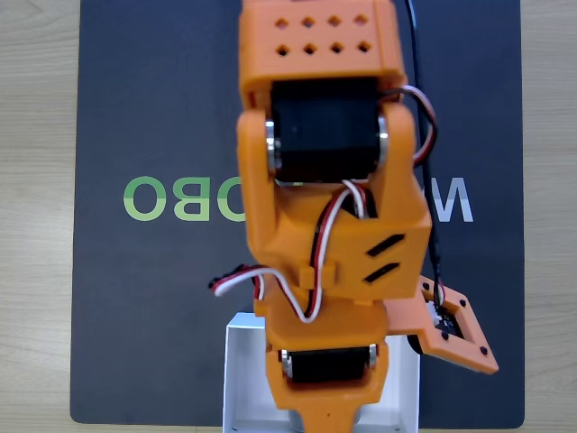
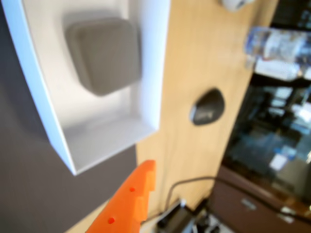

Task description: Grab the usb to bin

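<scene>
The usb (image 2: 104,54), a flat matte grey square block with rounded corners, is seen in the wrist view lying flat on the floor of the bin (image 2: 104,133), a shallow white box with thin walls. The block is placed in the upper part of the box as that view shows it, apart from the near end wall and close to the wall on the right. Nothing is touching it.

In the fixed view the bin (image 1: 239,361) is found at the bottom edge of a dark mat (image 1: 135,108), near the middle of that edge, and most of it is covered by the orange arm (image 1: 325,207) reaching over it. The mat is printed with white and green letters and is laid on a pale wooden table (image 1: 36,225).

Of the gripper, 1 orange finger (image 2: 129,199) is shown in the wrist view, entering from the bottom edge, below the box's near corner and clear of it. No object is held against it. The jaws are open, though the second finger is not seen.

On the wooden table beyond the mat, a dark computer mouse (image 2: 207,107) is seen in the wrist view, well apart from the box, with a blurred clear bottle (image 2: 277,53) further off and a dark cable (image 2: 194,187) near the bottom edge.
</scene>
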`<action>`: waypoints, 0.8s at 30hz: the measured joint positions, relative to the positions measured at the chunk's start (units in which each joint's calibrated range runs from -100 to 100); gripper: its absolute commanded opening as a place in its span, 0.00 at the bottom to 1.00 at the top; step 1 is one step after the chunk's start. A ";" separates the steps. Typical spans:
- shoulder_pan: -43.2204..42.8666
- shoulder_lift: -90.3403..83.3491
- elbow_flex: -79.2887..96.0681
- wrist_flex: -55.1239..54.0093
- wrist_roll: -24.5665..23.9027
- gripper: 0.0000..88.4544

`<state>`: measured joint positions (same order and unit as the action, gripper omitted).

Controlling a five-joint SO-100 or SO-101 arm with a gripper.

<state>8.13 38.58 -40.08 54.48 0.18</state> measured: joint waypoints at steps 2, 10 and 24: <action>1.15 -6.01 4.25 0.00 -1.73 0.05; 4.42 -44.31 40.94 -0.86 -4.14 0.05; 4.60 -105.92 120.74 -12.07 -3.98 0.04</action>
<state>12.73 -67.35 80.66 42.41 -3.80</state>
